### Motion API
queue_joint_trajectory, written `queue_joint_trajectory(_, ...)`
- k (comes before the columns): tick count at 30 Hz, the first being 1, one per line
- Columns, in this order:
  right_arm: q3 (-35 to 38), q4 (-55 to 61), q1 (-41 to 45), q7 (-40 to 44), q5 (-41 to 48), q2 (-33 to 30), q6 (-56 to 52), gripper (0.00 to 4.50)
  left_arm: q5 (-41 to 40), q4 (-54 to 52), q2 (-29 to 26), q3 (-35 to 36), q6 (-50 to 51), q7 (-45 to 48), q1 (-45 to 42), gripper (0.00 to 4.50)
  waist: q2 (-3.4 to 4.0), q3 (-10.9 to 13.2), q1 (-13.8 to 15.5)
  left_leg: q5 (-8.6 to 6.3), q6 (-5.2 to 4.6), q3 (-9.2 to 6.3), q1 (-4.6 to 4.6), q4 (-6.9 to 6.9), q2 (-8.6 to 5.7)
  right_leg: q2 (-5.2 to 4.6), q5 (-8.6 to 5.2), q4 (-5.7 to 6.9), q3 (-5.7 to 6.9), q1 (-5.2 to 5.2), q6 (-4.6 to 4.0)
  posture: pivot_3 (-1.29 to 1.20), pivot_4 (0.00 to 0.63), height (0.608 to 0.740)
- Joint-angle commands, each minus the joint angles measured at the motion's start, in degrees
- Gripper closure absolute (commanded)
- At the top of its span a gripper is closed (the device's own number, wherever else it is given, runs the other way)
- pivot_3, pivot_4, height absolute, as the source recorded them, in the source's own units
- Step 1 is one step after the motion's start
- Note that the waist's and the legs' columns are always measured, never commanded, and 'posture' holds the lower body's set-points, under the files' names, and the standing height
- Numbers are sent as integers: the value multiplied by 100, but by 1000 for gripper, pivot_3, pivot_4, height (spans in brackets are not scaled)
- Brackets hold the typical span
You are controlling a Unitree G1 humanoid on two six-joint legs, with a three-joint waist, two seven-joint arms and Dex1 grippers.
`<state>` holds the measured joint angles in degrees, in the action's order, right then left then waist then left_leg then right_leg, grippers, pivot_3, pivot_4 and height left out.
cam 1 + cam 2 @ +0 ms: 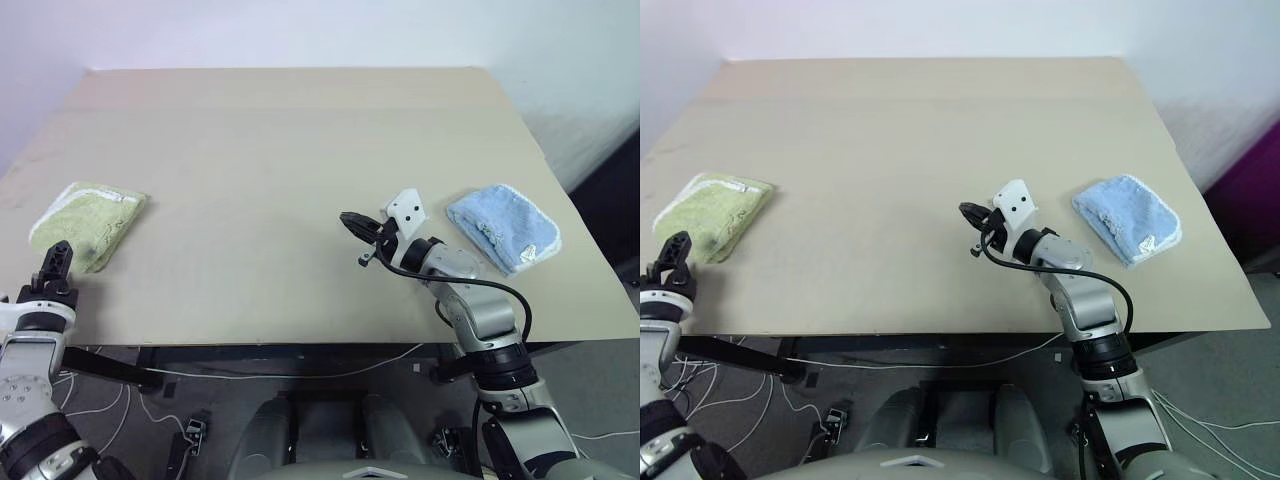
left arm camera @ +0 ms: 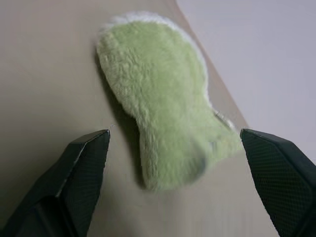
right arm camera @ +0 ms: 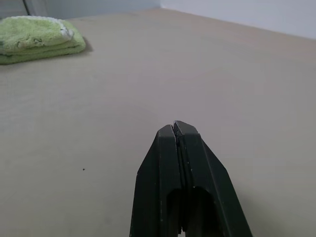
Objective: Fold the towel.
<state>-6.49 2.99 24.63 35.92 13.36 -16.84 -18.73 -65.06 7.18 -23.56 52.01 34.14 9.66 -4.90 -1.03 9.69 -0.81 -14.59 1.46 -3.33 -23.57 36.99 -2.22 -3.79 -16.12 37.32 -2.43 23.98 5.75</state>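
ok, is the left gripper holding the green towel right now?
No. The left gripper is open, fingers apart, and the folded green towel lies free on the table.

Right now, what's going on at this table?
The light yellow-green terry towel lies folded near the left edge of the tan table. The left gripper sits just short of it, open and holding nothing. The right gripper hovers shut mid-table, beside a folded light blue towel.
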Motion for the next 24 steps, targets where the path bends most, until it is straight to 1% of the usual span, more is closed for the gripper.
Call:
queue_joint_trajectory(1, 97, 74, 119, 85, 72, -50, 85, 4500, 70, -1012, -98, -486, 286, 198, 429, 19, 0, 0, 15, 0, 0, 0, 0, 0, 0, -1, 0, -1, 0, -2, 0, 0, 150, 740)
queue_joint_trajectory(4, 195, -32, 209, 124, 93, -109, 114, 4500, 649, -1894, -247, -1348, 337, 417, 821, 19, 0, -1, 17, -1, -1, -1, 2, -1, -2, -3, 0, -3, 1, -7, -1, 0, 150, 740)
queue_joint_trajectory(7, 340, -186, 319, 95, 99, -160, 190, 4500, 1678, -2429, -533, -2406, -26, 668, 762, 19, 0, 0, 21, -1, -1, -2, 3, -2, -3, -2, 0, -5, 2, -10, -2, 0, 150, 740)
queue_joint_trajectory(9, 390, -235, 403, 16, 72, -146, 204, 4500, 2321, -2511, -721, -2989, -376, 933, 562, 19, 1, -1, 9, -1, 0, 0, 4, -4, -3, 0, 0, -7, 2, -9, -2, 0, 150, 740)
queue_joint_trajectory(12, 524, -206, 415, -66, 69, -184, 243, 4500, 3090, -2324, -861, -3701, -865, 1267, 112, 19, 3, 0, 7, 0, 0, 1, 5, -7, -3, 6, -1, -7, 3, -8, -2, 0, 150, 740)
queue_joint_trajectory(18, 860, 32, 61, -356, 88, -315, 204, 4500, 3754, -1495, -585, -4257, -1573, 1666, -753, 19, 4, -1, 4, -1, -1, 5, 5, -7, -2, 9, 0, -8, 5, -8, -2, 0, 150, 740)
queue_joint_trajectory(24, 1047, 454, -387, -631, 118, -311, 121, 4500, 3927, -910, -458, -4328, -1852, 2059, -1234, 19, 4, 0, 4, 0, -2, 6, 5, -5, -1, 10, 0, -5, 5, -7, -1, 0, 150, 740)
